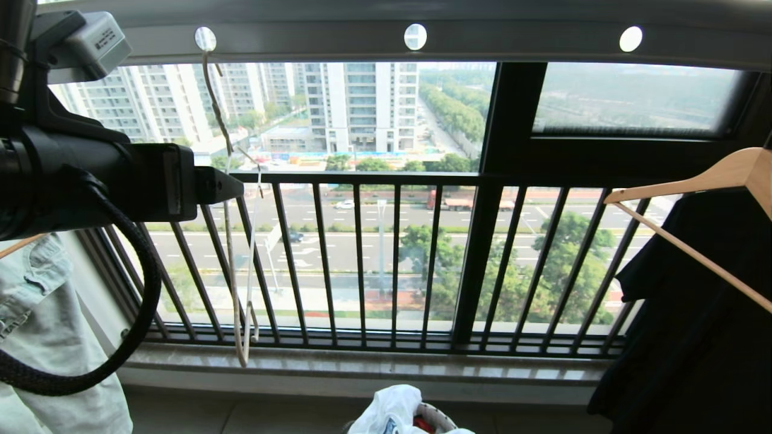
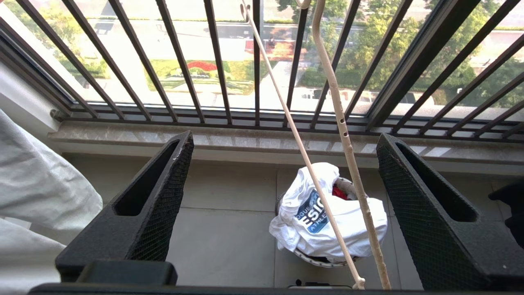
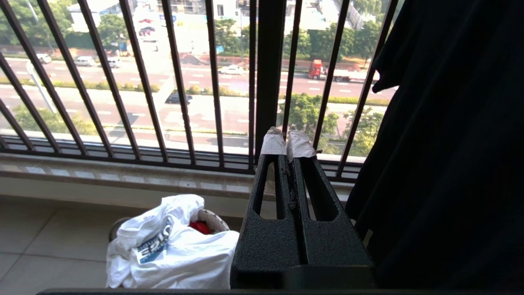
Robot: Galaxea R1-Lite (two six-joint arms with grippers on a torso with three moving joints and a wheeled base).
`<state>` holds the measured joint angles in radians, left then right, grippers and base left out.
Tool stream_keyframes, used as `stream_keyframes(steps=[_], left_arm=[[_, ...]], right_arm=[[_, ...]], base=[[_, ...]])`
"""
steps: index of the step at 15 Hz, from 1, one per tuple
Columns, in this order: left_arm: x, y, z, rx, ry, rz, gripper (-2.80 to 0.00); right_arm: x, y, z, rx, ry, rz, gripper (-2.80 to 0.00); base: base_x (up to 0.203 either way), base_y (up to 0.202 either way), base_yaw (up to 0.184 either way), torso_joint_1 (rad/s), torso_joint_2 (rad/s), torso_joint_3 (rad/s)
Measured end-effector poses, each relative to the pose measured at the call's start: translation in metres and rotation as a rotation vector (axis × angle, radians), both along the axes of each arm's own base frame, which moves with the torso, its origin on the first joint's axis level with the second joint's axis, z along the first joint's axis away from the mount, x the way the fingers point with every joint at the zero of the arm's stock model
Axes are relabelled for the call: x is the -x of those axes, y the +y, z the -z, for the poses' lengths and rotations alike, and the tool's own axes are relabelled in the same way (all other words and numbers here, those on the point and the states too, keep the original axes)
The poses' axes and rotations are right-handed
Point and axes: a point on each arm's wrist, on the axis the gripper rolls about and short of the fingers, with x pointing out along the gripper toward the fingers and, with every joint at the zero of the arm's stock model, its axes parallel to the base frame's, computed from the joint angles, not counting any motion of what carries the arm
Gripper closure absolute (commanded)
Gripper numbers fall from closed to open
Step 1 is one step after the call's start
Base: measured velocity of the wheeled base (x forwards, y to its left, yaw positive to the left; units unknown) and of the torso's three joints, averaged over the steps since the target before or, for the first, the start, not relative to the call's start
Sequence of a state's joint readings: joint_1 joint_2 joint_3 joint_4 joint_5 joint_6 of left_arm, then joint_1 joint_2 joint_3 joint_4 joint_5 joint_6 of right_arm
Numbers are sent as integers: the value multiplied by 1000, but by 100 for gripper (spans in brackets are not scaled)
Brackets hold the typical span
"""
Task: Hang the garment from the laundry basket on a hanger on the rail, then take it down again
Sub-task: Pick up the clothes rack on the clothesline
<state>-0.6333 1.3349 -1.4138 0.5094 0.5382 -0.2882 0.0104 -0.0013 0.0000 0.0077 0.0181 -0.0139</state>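
Partly cropped: basket (image 1: 435, 415) under garment (image 1: 389, 410).

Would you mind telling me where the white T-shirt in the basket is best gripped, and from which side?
Probably from straight above, on the raised fold at the top of the T-shirt. It is heaped over the basket and spills down its sides, so the top bunch is free cloth; the hanger hangs just before it.

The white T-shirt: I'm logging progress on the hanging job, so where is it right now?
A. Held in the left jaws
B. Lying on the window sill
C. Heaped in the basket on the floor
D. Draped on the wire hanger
C: the white T-shirt lies bunched over the basket on the floor, while the wire hanger hangs bare from the rail and the left gripper is open and empty.
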Motion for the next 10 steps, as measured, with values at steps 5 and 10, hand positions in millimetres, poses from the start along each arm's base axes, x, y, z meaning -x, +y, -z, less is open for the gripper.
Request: stream_keyframes(steps=[5, 10], left_arm=[[-7, -7, 4, -20, 16, -3, -280], [-22, -16, 9, -15, -21, -115, -280]], right_arm=[[0, 0, 0, 1, 0, 0, 0], [0, 0, 0, 1, 0, 0, 0]], base=[[0, 0, 0, 0, 0, 0], [0, 0, 0, 0, 0, 0]])
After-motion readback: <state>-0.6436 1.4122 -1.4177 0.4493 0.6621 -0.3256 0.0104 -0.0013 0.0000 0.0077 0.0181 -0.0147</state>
